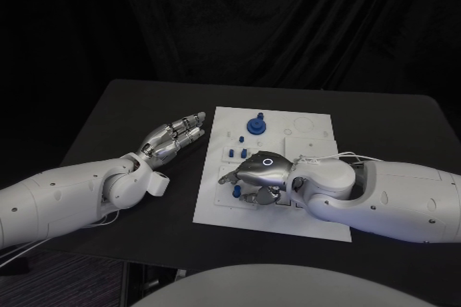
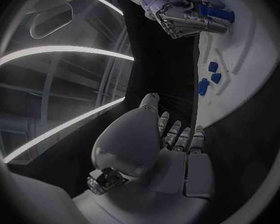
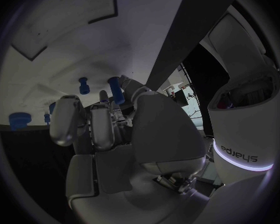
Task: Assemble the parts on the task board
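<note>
The board [image 1: 274, 217] is lying in the middle of the table [image 1: 115, 107], and everything below is placed against it.

The right hand [image 1: 258, 177] is hovering over the board's near half, palm down, fingers curled in. In the left wrist view the same hand [image 2: 184, 15] is showing with a blue peg [image 2: 216, 13] near its fingertips; in the right wrist view the peg [image 3: 115, 89] is standing past the fingers [image 3: 65, 119], on the board's white face [image 3: 59, 30]. So this hand is holding nothing.

The left hand [image 1: 173, 139] is hovering just off the board's left edge, near its far half, fingers straight and slightly apart, holding nothing. The left wrist view is showing its fingers [image 2: 180, 134] stretched out over the black table beside the board's edge [image 2: 205, 114].

A round blue knob [image 1: 256, 125] is standing on the board's far half. A few small blue parts [image 1: 238, 152] are sitting near the board's middle, just beyond the right hand; from the left wrist they are showing as three small pieces [image 2: 209, 77] close to the board's left edge.
</note>
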{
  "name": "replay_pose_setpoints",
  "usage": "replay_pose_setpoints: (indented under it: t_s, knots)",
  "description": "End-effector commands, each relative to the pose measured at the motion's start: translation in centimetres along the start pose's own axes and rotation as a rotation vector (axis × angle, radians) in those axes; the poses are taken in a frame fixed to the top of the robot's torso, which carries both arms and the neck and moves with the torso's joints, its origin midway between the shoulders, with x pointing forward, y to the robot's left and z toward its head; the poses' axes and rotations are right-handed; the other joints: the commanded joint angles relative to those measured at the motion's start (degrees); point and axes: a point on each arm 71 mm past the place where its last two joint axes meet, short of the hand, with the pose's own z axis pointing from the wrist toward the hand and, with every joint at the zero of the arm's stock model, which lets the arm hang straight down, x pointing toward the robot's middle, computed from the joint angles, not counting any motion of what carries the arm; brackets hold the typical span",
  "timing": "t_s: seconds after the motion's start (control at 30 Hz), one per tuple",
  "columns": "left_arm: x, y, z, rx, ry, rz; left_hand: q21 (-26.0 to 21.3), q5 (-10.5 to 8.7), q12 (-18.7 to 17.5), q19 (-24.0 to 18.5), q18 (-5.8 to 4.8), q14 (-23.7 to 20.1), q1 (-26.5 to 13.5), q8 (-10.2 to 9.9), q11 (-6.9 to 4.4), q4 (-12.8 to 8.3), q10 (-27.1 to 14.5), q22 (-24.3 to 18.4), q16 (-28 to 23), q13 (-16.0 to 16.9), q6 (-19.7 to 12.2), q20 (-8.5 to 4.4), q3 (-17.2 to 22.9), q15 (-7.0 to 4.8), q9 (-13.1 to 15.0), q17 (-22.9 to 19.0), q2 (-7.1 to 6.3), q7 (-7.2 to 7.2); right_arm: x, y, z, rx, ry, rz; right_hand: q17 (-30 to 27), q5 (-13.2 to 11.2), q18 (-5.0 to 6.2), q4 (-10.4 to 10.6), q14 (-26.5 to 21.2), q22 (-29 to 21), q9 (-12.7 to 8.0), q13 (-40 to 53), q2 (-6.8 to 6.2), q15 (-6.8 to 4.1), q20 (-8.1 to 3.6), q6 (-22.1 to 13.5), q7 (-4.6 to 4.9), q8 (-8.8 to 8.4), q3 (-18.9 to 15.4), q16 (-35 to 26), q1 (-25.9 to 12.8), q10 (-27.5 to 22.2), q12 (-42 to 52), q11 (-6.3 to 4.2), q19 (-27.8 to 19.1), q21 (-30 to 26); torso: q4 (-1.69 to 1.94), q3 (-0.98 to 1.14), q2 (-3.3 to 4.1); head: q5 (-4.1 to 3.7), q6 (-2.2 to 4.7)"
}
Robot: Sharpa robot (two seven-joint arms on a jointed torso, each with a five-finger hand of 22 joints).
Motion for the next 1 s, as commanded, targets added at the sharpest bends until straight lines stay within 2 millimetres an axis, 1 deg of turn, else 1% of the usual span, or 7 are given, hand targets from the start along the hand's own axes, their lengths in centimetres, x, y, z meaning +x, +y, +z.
replay_pose_setpoints:
  t_s: [0.03, 0.5, 0.73, 0.8, 0.9, 0.93, 1.0]
  knots:
    - [0.1, -0.4, 0.0, 0.062, 0.009, -0.009, -0.3, 0.34, 0.1, 0.1, -0.04, 0.0, 0.6, 0.1, 0.33, -0.2, -0.1, 0.0, -0.2, -0.1, 0.0, 0.42, 0.1, 0.18, 0.0, -0.1, 0.11, 0.42, 0.0, 0.0, -0.2, 0.015, -0.015, 0.032, -0.5, -0.5, 0.60, 0.2, -0.5, 9.0, -1.3, 0.2, 0.05, -0.20, -0.17, -3.7, -0.51, -0.27, -1.1, -0.4, -0.1, -2.3, 0.2, 0.24, -0.5, -0.7, 0.02, 0.00, -0.03, 0.01, -0.01]
    - [-0.1, -0.4, -0.3, 0.060, 0.001, -0.006, -0.3, 0.39, 0.2, 0.1, -0.05, 0.0, 0.6, 0.1, 0.34, -0.2, -0.1, 0.0, -0.2, 0.0, 0.0, 0.43, 0.2, 0.21, 0.0, -0.1, 0.12, 0.44, -5.3, -0.7, -3.8, -0.008, -0.318, 0.064, -1.4, -1.0, 0.68, 2.4, -1.1, 8.8, -3.4, 0.7, -0.22, -0.07, -0.05, -7.8, -0.97, -0.44, -4.8, -0.6, 1.9, -6.4, 3.7, 0.54, -1.0, -1.3, -0.09, 0.04, -0.07, -0.42, -0.01]
    - [-0.3, -0.4, -0.6, 0.061, -0.011, 0.001, -0.2, 0.46, 0.2, 0.1, -0.06, 0.0, 0.7, 0.2, 0.34, -0.3, -0.1, 0.1, -0.2, 0.0, 0.2, 0.44, 0.2, 0.22, 0.1, -0.1, 0.13, 0.49, -10.1, -2.1, -6.7, 0.052, -0.379, 0.037, -0.7, 1.3, 0.35, 2.5, -0.7, 9.3, -0.5, 1.9, 1.96, 0.51, 0.39, 9.6, 2.04, 3.67, -4.5, 0.4, 3.7, -3.5, 9.3, 0.03, -0.2, 0.4, -0.11, 0.06, -0.07, -1.31, -0.01]
    - [-0.3, -0.4, -0.6, 0.062, -0.013, 0.002, -0.2, 0.58, 0.2, 0.1, -0.06, 0.0, 0.7, 0.2, 0.33, -0.3, -0.1, 0.1, -0.2, 0.0, 0.4, 0.44, 0.2, 0.19, 0.1, -0.1, 0.10, 0.53, -10.8, -2.8, -7.5, 0.087, -0.359, 0.042, -0.7, 1.5, 0.35, 2.3, -0.7, 9.3, -0.3, 2.1, 2.21, 0.60, 0.47, 10.9, 2.63, 3.91, -4.3, 0.4, 3.9, -3.1, 9.8, 0.06, -0.2, 0.3, -0.09, 0.06, -0.05, -2.00, -0.01]
    - [-0.3, -0.5, -0.7, 0.064, -0.016, 0.004, -0.2, 0.80, 0.3, 0.2, -0.03, 0.0, 0.6, 0.3, 0.29, -0.3, 0.0, 0.1, -0.2, 0.0, 0.6, 0.41, 0.1, 0.11, 0.1, -0.1, 0.01, 0.59, -11.4, -4.2, -8.8, 0.167, -0.312, 0.076, 2.5, 2.7, -0.56, 2.0, 0.9, 10.7, -1.6, 4.0, 2.72, -0.34, -0.09, 7.3, 2.46, 2.15, -3.1, 2.6, 4.6, 3.7, 15.2, -1.39, 2.0, 5.1, -0.18, 0.08, -0.05, -2.79, -0.01]
    - [-0.3, -0.5, -0.7, 0.065, -0.017, 0.005, -0.2, 0.80, 0.3, 0.2, -0.03, 0.0, 0.6, 0.3, 0.29, -0.3, 0.0, 0.1, -0.2, 0.0, 0.6, 0.41, 0.1, 0.11, 0.1, -0.1, 0.01, 0.59, -11.4, -4.7, -9.3, 0.199, -0.294, 0.094, 3.3, 2.7, -0.78, 1.6, 1.3, 11.0, -1.3, 6.8, 2.52, -2.14, -1.49, 10.2, 2.59, 2.59, -3.1, 3.2, 4.8, 7.4, 20.1, -3.45, 2.6, 6.3, -0.21, 0.08, -0.04, -2.95, -0.01]
    - [-0.2, -0.5, -0.7, 0.068, -0.021, 0.008, -0.2, 0.94, 0.4, 0.2, 0.00, 0.0, 0.6, 0.3, 0.26, -0.4, 0.1, 0.1, -0.2, 0.0, 0.8, 0.39, 0.1, 0.07, 0.2, -0.1, -0.06, 0.63, -11.3, -5.7, -10.2, 0.258, -0.266, 0.130, 3.5, 2.5, -0.99, 1.8, 1.6, 11.1, -1.4, 13.4, 2.43, -3.52, -2.99, 12.2, 2.99, 2.50, -3.0, 3.4, 4.2, 5.0, 28.6, -5.18, 2.8, 7.0, -0.12, 0.04, -0.04, -3.52, -0.01]
